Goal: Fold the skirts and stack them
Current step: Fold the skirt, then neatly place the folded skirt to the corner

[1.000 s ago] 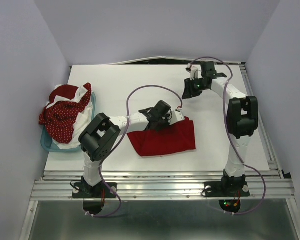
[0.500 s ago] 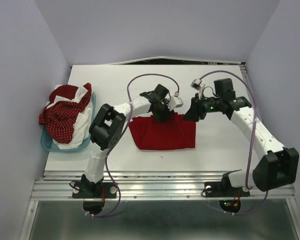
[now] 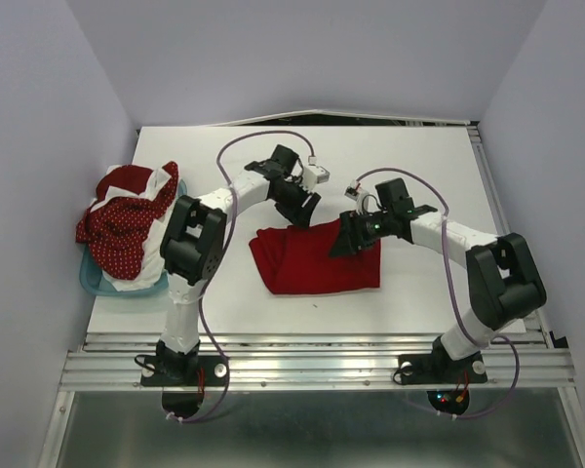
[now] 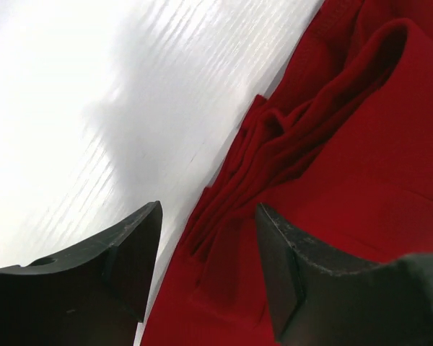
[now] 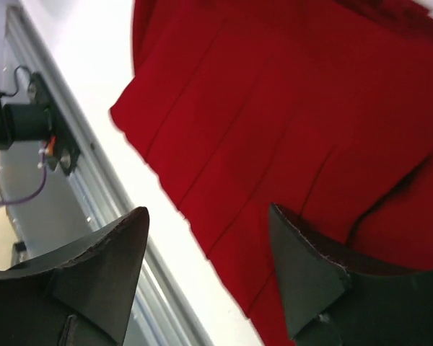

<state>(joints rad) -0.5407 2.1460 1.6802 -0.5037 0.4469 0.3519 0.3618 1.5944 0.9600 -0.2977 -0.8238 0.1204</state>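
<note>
The plain red pleated skirt [image 3: 312,261] lies folded flat on the white table, near the middle. My left gripper [image 3: 305,213] hovers open over its far edge; the left wrist view shows the bunched red folds [image 4: 289,137] between my open fingers [image 4: 123,252], nothing held. My right gripper [image 3: 343,242] is open above the skirt's right part; its wrist view shows the pleats [image 5: 274,122] below the spread fingers [image 5: 303,267]. The dark red white-dotted skirt [image 3: 122,229] and a white one [image 3: 159,239] lie heaped at the left.
The teal tub [image 3: 96,281] sits under the heap at the table's left edge. Purple cables loop over both arms. A metal rail [image 3: 312,356] runs along the near edge; the right wrist view shows it [image 5: 79,187] beside the skirt.
My left gripper has moved only a little, staying at the skirt's far edge. My right arm has swung in from the back right and now sits over the skirt's right side.
</note>
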